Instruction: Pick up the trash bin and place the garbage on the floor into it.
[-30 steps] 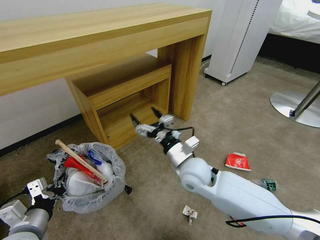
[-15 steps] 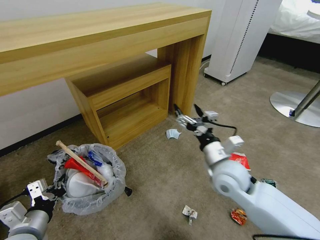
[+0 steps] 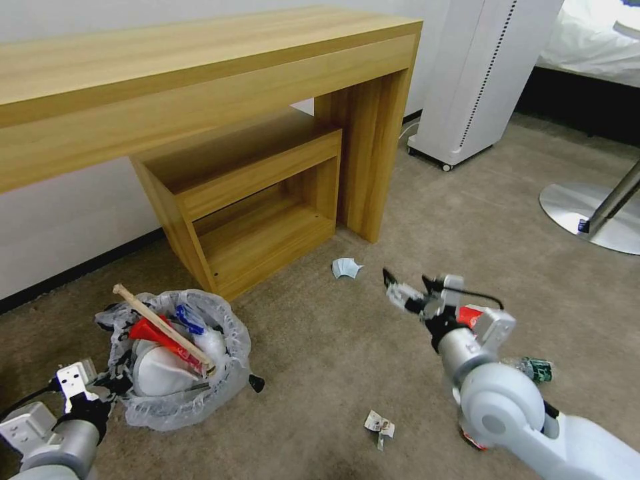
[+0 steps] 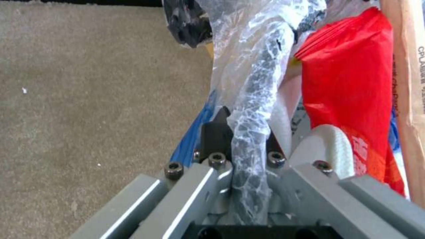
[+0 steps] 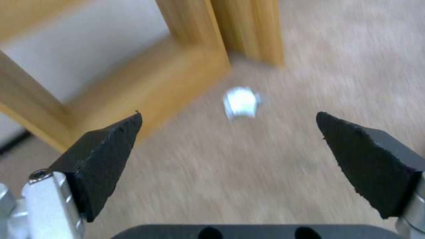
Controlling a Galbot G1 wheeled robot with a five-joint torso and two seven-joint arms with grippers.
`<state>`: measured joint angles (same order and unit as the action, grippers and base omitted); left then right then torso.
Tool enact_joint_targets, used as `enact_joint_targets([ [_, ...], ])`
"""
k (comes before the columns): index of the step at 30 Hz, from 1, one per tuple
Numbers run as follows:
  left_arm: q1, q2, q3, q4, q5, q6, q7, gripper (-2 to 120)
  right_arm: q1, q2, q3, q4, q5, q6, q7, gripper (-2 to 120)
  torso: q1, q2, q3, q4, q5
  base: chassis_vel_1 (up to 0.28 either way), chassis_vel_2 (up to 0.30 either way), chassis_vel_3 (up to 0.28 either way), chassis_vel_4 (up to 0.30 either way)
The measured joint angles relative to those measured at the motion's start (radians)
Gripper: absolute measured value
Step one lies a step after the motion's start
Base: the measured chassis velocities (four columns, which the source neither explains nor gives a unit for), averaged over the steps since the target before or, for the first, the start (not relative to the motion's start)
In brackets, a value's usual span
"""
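Note:
The trash bin (image 3: 177, 363), lined with a crinkly white bag, stands on the beige floor (image 3: 313, 347) at the lower left. It holds a white slipper (image 3: 160, 371), a wooden stick (image 3: 160, 325), a red wrapper (image 3: 155, 333) and a blue-white carton (image 3: 189, 319). My left gripper (image 3: 115, 385) is shut on the bin's bagged rim (image 4: 248, 109). My right gripper (image 3: 408, 283) hangs open above the carpet, right of a pale blue mask (image 3: 347, 268), which lies ahead of its open jaws (image 5: 241, 103). A red wrapper (image 3: 475, 313), a clear bottle (image 3: 537, 369) and a crumpled white scrap (image 3: 379, 424) lie on the floor.
A long wooden desk (image 3: 200, 67) with a low shelf unit (image 3: 253, 193) under it stands along the wall behind the bin. A white upright appliance (image 3: 480, 73) is at the back right, and a round metal base (image 3: 587, 213) at the far right.
My right arm has swung from in front of the shelf unit rightward and back toward me, uncovering the mask. The left gripper and the bin have barely shifted.

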<state>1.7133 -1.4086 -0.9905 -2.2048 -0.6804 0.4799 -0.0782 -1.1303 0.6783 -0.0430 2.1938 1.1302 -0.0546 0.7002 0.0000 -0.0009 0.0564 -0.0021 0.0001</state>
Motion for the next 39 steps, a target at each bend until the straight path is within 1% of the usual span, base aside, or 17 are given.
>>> enact_joint_targets([
  [3, -0.002, -0.002, 0.002, 0.001, 0.002, 0.0, 0.0, 1, 0.001, -0.001, -0.031, -0.011, 0.018, -0.015, 0.018, 100, 0.0, 0.0, 0.0, 0.0, -0.0001, 0.0, 0.0, 0.0, 0.0],
  [6, -0.005, -0.009, 0.006, 0.001, 0.007, 0.0, 0.0, 1, 0.01, 0.011, -0.103, -0.037, 0.048, -0.042, 0.059, 100, 0.0, 0.0, 0.0, 0.0, -0.0001, 0.0, 0.0, 0.0, 0.0],
  [8, -0.004, -0.011, 0.007, 0.002, 0.009, -0.001, 0.001, 1, 0.013, 0.015, -0.118, -0.043, 0.066, -0.053, 0.069, 100, 0.0, 0.0, 0.0, 0.0, -0.0001, 0.0, 0.0, 0.0, 0.0],
  [10, -0.006, -0.019, 0.007, 0.01, 0.017, -0.004, 0.002, 1, 0.019, 0.028, -0.16, -0.064, 0.134, -0.115, 0.126, 100, 0.0, 0.0, 0.0, 0.0001, -0.0002, 0.0, 0.0, 0.0, 0.0],
  [13, -0.008, -0.025, 0.008, 0.013, 0.021, -0.006, 0.003, 1, 0.023, 0.035, -0.186, -0.087, 0.154, -0.144, 0.15, 100, 0.0, 0.0, 0.0, 0.0001, -0.0002, 0.0, 0.0, 0.0, 0.0],
  [14, -0.009, -0.028, 0.008, 0.015, 0.023, -0.008, 0.003, 1, 0.029, 0.042, -0.212, -0.107, 0.165, -0.176, 0.182, 100, 0.0, 0.0, 0.0, 0.0001, 0.0, 0.0, 0.0, 0.0, 0.0],
  [15, -0.009, -0.028, 0.008, 0.015, 0.023, -0.008, 0.003, 1, 0.029, 0.042, -0.212, -0.107, 0.165, -0.176, 0.182, 100, 0.0, 0.0, 0.0, 0.0001, 0.0, 0.0, 0.0, 0.0, 0.0],
  [17, -0.012, -0.031, 0.008, 0.019, 0.026, -0.009, 0.003, 1, 0.036, 0.045, -0.233, -0.116, 0.195, -0.221, 0.225, 100, 0.0, 0.0, 0.0, 0.0, 0.0, 0.0, 0.0, 0.0, 0.0],
  [18, -0.014, -0.032, 0.007, 0.021, 0.026, -0.009, 0.003, 1, 0.038, 0.044, -0.243, -0.117, 0.214, -0.246, 0.246, 100, 0.0, 0.0, 0.0, 0.0001, -0.0001, 0.0, 0.0, 0.0, 0.0],
  [21, -0.017, -0.035, 0.006, 0.026, 0.028, -0.011, 0.003, 1, 0.042, 0.033, -0.263, -0.122, 0.235, -0.282, 0.271, 100, 0.0, 0.0, 0.0, 0.0, 0.0, 0.0, 0.0, 0.0, 0.0],
  [22, -0.02, -0.038, 0.006, 0.03, 0.03, -0.013, 0.003, 1, 0.045, 0.023, -0.276, -0.129, 0.24, -0.302, 0.274, 100, 0.0, 0.0, 0.0, 0.0001, -0.0001, 0.0, 0.0, 0.0, 0.0],
  [23, -0.02, -0.038, 0.006, 0.03, 0.03, -0.013, 0.003, 1, 0.045, 0.023, -0.276, -0.129, 0.24, -0.302, 0.274, 100, 0.0, 0.0, 0.0, 0.0001, -0.0001, 0.0, 0.0, 0.0, 0.0],
  [24, -0.023, -0.041, 0.007, 0.036, 0.034, -0.017, 0.004, 1, 0.051, 0.017, -0.298, -0.145, 0.241, -0.322, 0.277, 100, 0.0, 0.0, 0.0, 0.0, -0.0004, 0.0, 0.0, 0.0, 0.0],
  [25, -0.026, -0.043, 0.007, 0.039, 0.037, -0.018, 0.004, 1, 0.055, 0.017, -0.317, -0.16, 0.241, -0.333, 0.282, 100, 0.0, 0.0, 0.0, 0.0, 0.0001, 0.0, 0.0, 0.0, 0.0],
  [31, -0.03, -0.044, 0.007, 0.045, 0.038, -0.018, 0.004, 1, 0.063, 0.03, -0.348, -0.219, 0.225, -0.35, 0.287, 100, 0.0, 0.0, 0.0, 0.0, -0.0001, 0.0, 0.0, 0.0, 0.0],
  [34, -0.029, -0.045, 0.006, 0.046, 0.038, -0.021, 0.005, 1, 0.084, 0.052, -0.378, -0.283, 0.202, -0.346, 0.267, 100, 0.0, 0.0, 0.0, 0.0, -0.0001, 0.0, 0.0, 0.0, 0.0],
  [39, -0.026, -0.046, 0.004, 0.046, 0.038, -0.023, 0.005, 1, 0.108, 0.073, -0.403, -0.315, 0.188, -0.341, 0.248, 100, 0.0, 0.0, 0.0, 0.0001, 0.0, 0.0, 0.0, 0.0, 0.0],
])
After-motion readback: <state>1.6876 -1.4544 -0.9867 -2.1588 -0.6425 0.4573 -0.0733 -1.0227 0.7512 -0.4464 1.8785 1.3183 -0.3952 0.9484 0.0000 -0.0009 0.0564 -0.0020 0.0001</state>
